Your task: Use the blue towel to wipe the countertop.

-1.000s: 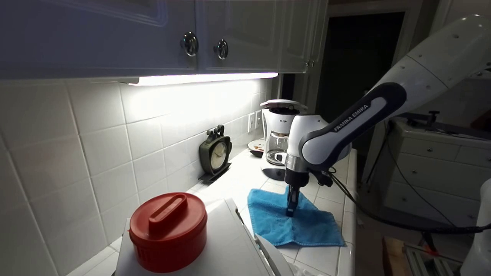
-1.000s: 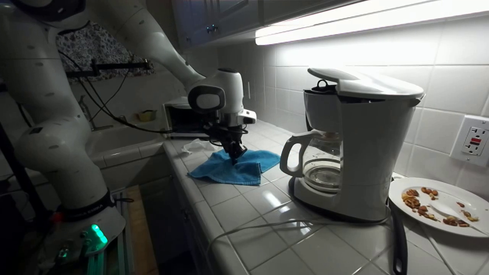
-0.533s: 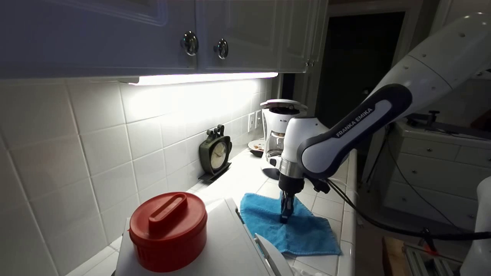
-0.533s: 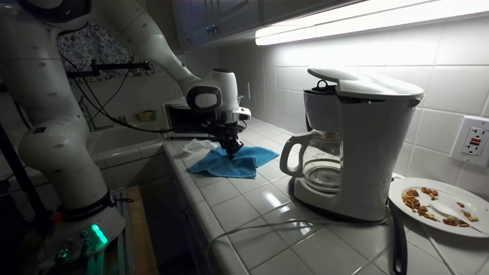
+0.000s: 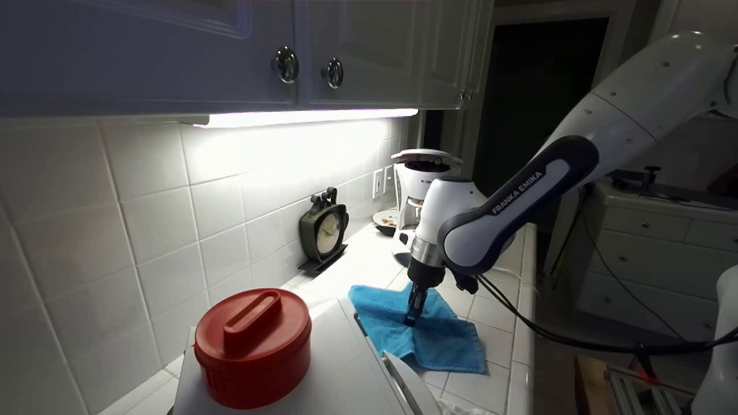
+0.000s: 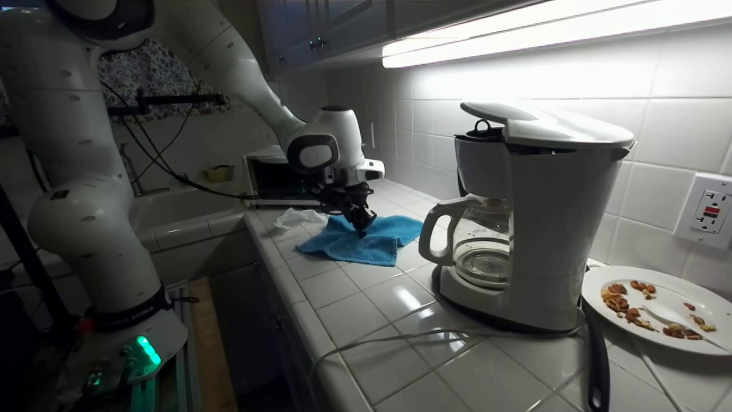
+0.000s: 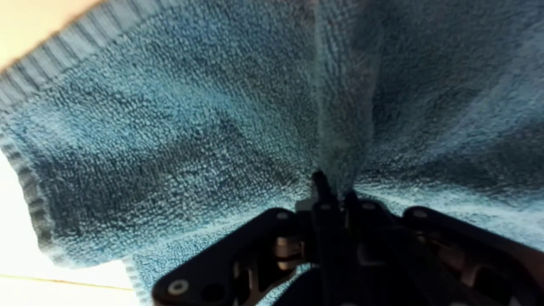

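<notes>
Blue towel (image 6: 354, 250) lies on the tabletop (image 6: 354, 312), left of the coffee maker (image 6: 560, 229) in an exterior view, a fold pinched in my tool (image 7: 335, 186), so I should wipe low, clear of the carafe (image 6: 481, 249).

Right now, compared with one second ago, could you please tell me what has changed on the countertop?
The claw and the blue towel have shifted together across the countertop, away from its front edge and toward the tiled wall. The claw is shut on the towel; I see nothing newly taken or let go. The coffee maker, plate and red container stayed as they were.
</notes>
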`<action>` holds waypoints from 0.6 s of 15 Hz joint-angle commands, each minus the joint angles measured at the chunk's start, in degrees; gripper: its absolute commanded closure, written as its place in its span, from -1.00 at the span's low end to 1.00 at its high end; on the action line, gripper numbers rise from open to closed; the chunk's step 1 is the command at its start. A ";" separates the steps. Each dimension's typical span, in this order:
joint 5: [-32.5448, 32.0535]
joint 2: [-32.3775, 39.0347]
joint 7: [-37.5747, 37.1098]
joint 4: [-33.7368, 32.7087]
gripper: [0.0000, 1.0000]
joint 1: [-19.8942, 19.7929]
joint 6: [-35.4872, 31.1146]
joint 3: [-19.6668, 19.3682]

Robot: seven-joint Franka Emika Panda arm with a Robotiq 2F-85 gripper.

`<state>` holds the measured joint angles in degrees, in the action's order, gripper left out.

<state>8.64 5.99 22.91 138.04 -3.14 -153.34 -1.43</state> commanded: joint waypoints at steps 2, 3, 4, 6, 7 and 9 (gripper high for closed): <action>-6.82 2.35 -7.73 -0.90 0.93 -1.63 -4.57 -2.96; -8.41 2.11 -9.21 -0.59 0.93 -1.93 -4.68 -3.83; -10.41 1.86 -10.85 -0.33 0.93 -2.13 -4.28 -4.77; -12.57 0.96 -12.82 0.20 0.93 -2.52 -3.17 -5.87; -13.50 0.40 -14.25 0.37 0.93 -2.60 -2.79 -6.39; -14.76 -1.29 -16.46 0.49 0.41 -2.80 -1.05 -7.27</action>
<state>-2.60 7.00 10.83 137.69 -5.47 -156.79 -7.74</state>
